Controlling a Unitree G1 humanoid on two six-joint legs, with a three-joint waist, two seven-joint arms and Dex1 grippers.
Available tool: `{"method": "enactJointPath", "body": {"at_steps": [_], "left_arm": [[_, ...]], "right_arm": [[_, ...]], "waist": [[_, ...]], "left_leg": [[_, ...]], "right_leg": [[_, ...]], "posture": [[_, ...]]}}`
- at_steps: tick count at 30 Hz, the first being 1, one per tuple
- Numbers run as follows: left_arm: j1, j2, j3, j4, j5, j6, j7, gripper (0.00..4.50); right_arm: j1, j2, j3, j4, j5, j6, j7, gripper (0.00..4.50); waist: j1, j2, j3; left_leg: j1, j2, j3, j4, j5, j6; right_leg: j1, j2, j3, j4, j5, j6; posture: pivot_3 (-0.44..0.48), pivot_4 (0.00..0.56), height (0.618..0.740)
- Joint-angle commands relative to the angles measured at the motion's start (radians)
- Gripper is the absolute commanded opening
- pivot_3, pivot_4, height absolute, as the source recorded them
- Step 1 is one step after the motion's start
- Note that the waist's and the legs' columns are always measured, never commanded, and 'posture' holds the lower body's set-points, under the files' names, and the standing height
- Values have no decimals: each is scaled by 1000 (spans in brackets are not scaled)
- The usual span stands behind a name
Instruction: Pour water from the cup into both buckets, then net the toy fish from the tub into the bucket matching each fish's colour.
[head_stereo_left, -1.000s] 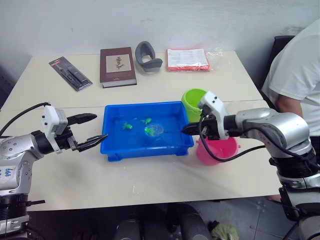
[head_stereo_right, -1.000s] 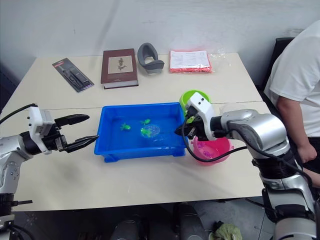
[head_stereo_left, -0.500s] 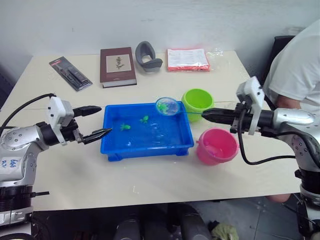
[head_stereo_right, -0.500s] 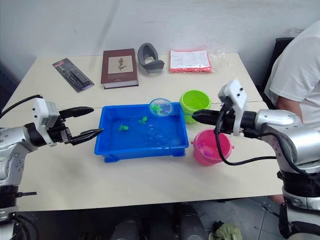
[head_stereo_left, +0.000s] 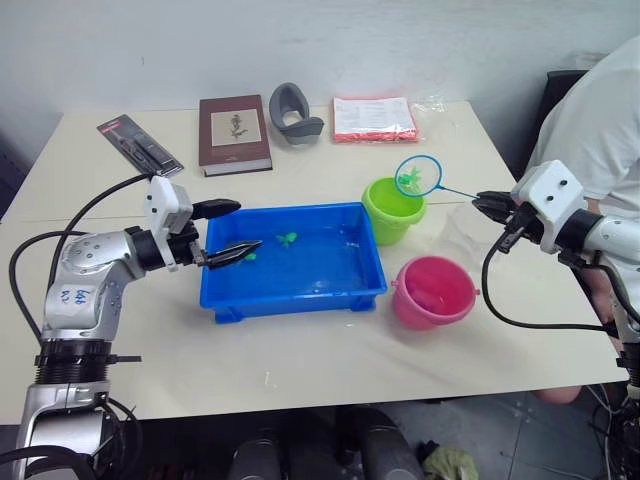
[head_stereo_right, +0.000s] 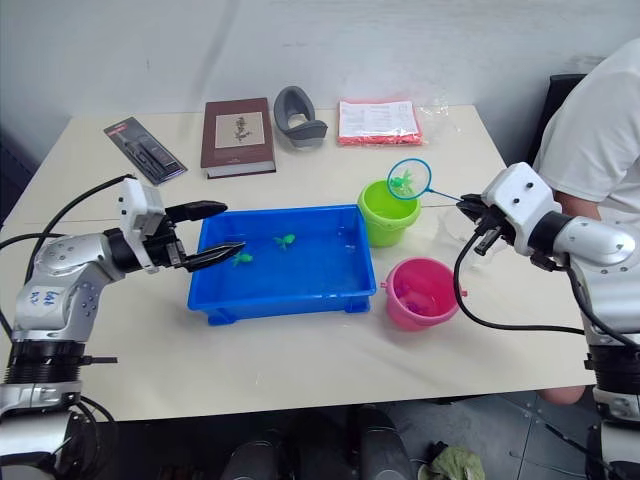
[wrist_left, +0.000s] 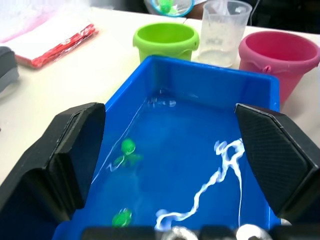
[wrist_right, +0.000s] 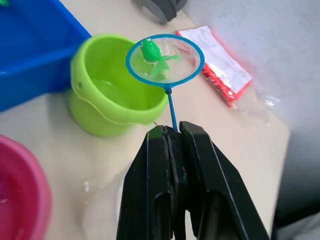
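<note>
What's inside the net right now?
One green toy fish lies in the mesh of the net, held by the right gripper above the green bucket. Nothing else shows through the mesh.

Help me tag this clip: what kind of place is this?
Probably an office or lab room set up for robot trials: a plain table against a white wall, a book and a person seated beside it.

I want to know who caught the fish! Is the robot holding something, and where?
The right end effector pinches the small blue-rimmed hoop net by its thin handle's end. The left end effector is open, holding nothing.
</note>
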Motion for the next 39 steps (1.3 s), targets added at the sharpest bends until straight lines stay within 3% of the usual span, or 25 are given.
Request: {"method": "enactJointPath", "body": {"at_steps": [1, 6, 12, 18, 23, 25, 27, 31, 35, 39], "left_arm": [[-12, -3, 5, -8, 4, -18, 0, 4445], [-5, -6, 8, -14, 1, -15, 2, 4445], [41, 11, 33, -62, -27, 4, -11, 4445], [60, 38, 57, -65, -32, 4, -25, 4445], [55, 27, 56, -70, -28, 0, -15, 4445], [70, 32, 69, -79, -32, 1, -12, 4445], [97, 46, 97, -82, -41, 3, -15, 4445], [155, 78, 165, -70, -61, -6, -28, 4445], [227, 113, 234, -54, -69, -17, -43, 4445], [287, 164, 280, -11, -43, -56, -57, 4445]], "right_arm": [[-19, -8, 33, 41, -124, -186, -66, 0], [-33, -60, 114, 155, -338, -535, -168, 0], [-69, -144, 179, 268, -650, -853, -442, 0], [-103, -171, 207, 388, -774, -970, -596, 0], [-134, -135, 211, 440, -711, -968, -579, 0], [-136, -87, 177, 411, -535, -916, -499, 0], [-135, -28, 152, 334, -254, -772, -315, 0], [-118, 13, 140, 86, 162, -332, -20, 0], [-110, 5, 170, -154, 436, 148, 88, 0], [-150, -59, 275, -315, 559, 654, 92, 0]], "waist": [[0, 0, 0], [1, 0, 0], [-1, 0, 0], [-2, 0, 0], [-3, 0, 0], [-5, 0, 0], [-11, 0, 0], [-10, 1, 1], [-1, 1, 1], [2, 1, 1]], "left_leg": [[0, 0, 0, 0, 0, 0], [0, 0, 0, 0, 0, 0], [1, 0, 1, 0, 0, -1], [2, 1, 1, 0, 2, -3], [2, 1, 1, 0, 3, -3], [2, 1, 1, 0, 3, -3], [2, 1, 1, 0, 3, -3], [2, 2, 0, 0, 3, -3], [2, 3, -2, 1, 3, -2], [1, 3, -4, 1, 2, -1]], "right_leg": [[0, 0, 0, 0, 0, 0], [0, 0, 0, 0, 0, 0], [0, -1, 2, 0, 0, 0], [0, 0, 2, 1, 0, -1], [0, 0, 3, 2, 0, -1], [0, 0, 3, 2, 0, -1], [0, 1, 3, 3, 0, -1], [0, 2, 3, 4, 0, -1], [0, 1, 1, 3, -1, -1], [0, -1, -1, 3, -1, -3]], "posture": [[0, 150, 740], [0, 150, 740], [0, 150, 740], [0, 150, 740], [0, 150, 740], [0, 150, 740], [0, 150, 740], [0, 150, 740], [0, 150, 740], [0, 150, 740]]}}
